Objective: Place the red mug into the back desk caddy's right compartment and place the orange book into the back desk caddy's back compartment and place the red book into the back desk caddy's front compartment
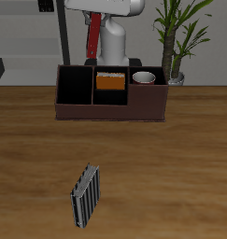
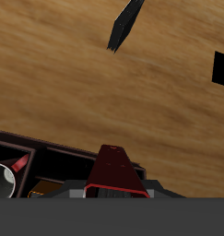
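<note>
Wooden table (image 1: 180, 149); arm upright above back desk caddy (image 1: 111, 107), tool (image 1: 92, 58) clamping red book (image 1: 92, 37) vertically.

mug (image 1: 144, 78) and book (image 1: 109, 81) in caddy (image 1: 110, 107), another book (image 1: 85, 196) well in front

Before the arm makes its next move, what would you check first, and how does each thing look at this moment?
1. Red book held in the gripper: ok, it hangs upright above the back desk caddy.
2. Orange book in the back compartment: ok, as far as the exterior view shows.
3. Red mug in the right compartment: ok, its white inside shows there.
4. Front compartment free for the red book: cannot tell, it looks dark in both views.
5. Red book lined up over the front compartment: cannot tell from these angles.
6. Striped book out of the way: ok, it stands far from the caddy.
</note>
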### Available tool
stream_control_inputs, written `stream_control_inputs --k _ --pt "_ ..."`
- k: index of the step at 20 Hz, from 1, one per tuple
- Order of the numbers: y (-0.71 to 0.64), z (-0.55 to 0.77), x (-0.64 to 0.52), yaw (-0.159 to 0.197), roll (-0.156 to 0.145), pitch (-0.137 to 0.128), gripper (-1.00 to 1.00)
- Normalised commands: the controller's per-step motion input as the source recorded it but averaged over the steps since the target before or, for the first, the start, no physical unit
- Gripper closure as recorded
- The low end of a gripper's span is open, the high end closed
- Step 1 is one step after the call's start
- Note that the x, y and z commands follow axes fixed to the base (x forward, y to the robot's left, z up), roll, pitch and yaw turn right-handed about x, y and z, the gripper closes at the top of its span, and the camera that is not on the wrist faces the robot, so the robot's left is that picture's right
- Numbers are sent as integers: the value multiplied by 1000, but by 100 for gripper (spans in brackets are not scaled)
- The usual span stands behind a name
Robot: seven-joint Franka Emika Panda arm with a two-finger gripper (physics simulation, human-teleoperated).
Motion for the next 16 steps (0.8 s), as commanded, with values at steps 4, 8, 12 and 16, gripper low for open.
stream_control_inputs --k 4,8,12,16 --pt "169 29 -115 -55 36 39 100" --pt "145 68 -67 -44 29 14 100" --pt "106 29 -137 -25 6 -20 100" --pt "22 -72 -184 -36 0 -13 100"
